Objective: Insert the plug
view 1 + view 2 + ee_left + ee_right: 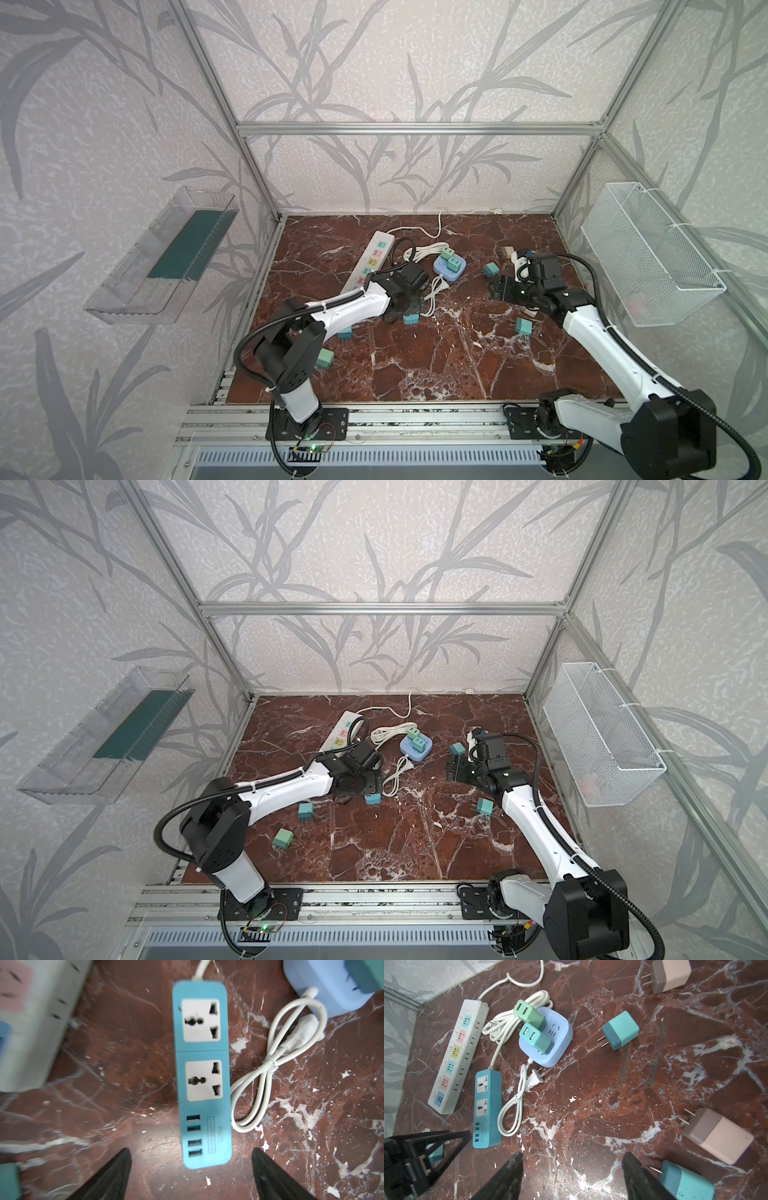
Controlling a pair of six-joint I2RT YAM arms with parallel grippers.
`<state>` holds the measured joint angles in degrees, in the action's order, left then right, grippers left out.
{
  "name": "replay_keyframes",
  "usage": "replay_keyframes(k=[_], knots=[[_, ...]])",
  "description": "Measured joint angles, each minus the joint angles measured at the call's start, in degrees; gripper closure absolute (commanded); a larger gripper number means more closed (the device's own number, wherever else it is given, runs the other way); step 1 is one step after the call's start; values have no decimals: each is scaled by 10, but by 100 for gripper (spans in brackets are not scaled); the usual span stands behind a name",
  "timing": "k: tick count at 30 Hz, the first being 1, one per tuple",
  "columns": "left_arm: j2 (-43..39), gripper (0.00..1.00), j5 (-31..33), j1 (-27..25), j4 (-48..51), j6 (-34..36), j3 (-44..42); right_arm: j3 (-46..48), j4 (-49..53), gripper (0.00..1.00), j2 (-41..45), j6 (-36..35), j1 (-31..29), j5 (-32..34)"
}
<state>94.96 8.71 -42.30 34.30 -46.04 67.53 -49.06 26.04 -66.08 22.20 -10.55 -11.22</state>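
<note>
**Both pincers open, plug loose on table**

Left gripper (190,1150) is hovering wide open over blue power strip (202,1076), holding nothing. Right gripper (572,1154) is standing open, empty. Teal plug (410,319) is lying on marble table (457,374) near frame centre in a top view, just above the right gripper.

A robotics lab test cell — an aluminium frame (415,129) boxes in a marble-patterned worktop (415,365), with leaf-print panels (374,62) for walls. The left arm (353,307) and right arm (590,328) are bolted to a slotted rail (415,419); a wire basket (648,253) hangs on the wall beyond the right claw (497,289).
</note>
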Motion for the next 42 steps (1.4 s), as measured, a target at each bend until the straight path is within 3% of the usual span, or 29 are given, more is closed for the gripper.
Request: replay_keyframes(k=[4,8,12,16,27,42], knots=[[-93,18,45,43,41,35,-15,1,-13,33,5,-1,-4,-29],[-169,15,77,100,85,60,-74,10,-40,36,5,-6,-6,-61],[-205,14,46,157,121,66,-149,32,-57,36,4,-9,-7,-81],[-193,14,14,176,138,64,-181,37,-66,33,-2,-10,-7,-95],[-131,31,-66,212,98,72,-219,51,-83,31,2,-13,-9,-101],[-59,42,-99,233,68,80,-200,66,-112,32,1,0,-9,-92]])
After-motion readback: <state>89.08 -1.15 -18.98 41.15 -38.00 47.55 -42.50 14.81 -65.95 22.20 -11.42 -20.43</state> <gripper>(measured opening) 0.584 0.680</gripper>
